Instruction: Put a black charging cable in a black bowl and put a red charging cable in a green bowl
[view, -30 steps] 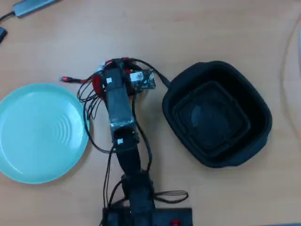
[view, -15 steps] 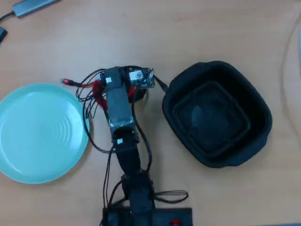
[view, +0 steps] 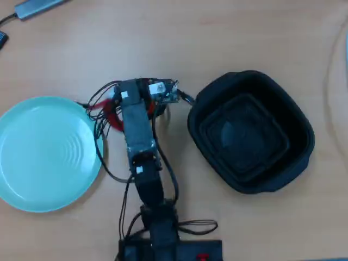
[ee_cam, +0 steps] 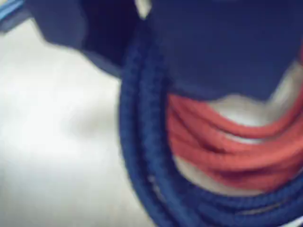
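In the wrist view, blurred and very close, one black charging cable (ee_cam: 142,156) curves in a dark bluish coil, and one red charging cable (ee_cam: 222,146) lies inside its curve, the black one held in the gripper, the red one on a pale surface. The gripper's dark body fills the top, and its jaws are closed on the black cable. In the overhead view, one arm (view: 138,136) reaches up between two dishes on a light wooden table (view: 228,38): one green bowl (view: 46,155) left of the arm, one black bowl (view: 250,133) right of it, both holding nothing. A bit of red cable shows just left of the arm's head, beside the green bowl's rim.
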Robot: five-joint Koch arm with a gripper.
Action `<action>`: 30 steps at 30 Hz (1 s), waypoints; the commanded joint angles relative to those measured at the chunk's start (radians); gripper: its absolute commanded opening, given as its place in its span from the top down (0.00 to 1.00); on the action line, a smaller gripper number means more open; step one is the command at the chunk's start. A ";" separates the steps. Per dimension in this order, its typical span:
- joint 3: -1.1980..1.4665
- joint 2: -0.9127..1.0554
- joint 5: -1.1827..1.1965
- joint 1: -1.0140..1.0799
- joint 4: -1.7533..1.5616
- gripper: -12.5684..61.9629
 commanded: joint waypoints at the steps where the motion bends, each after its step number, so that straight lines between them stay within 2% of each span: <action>1: -0.067 0.202 0.005 -0.018 0.055 0.92; 9: -0.074 0.472 0.000 -0.021 0.060 0.92; 17: 0.000 0.638 -0.017 -0.006 0.069 0.92; 25: 0.015 0.689 -0.028 0.074 0.072 0.92; 30: -0.005 0.690 -0.167 0.098 0.063 0.92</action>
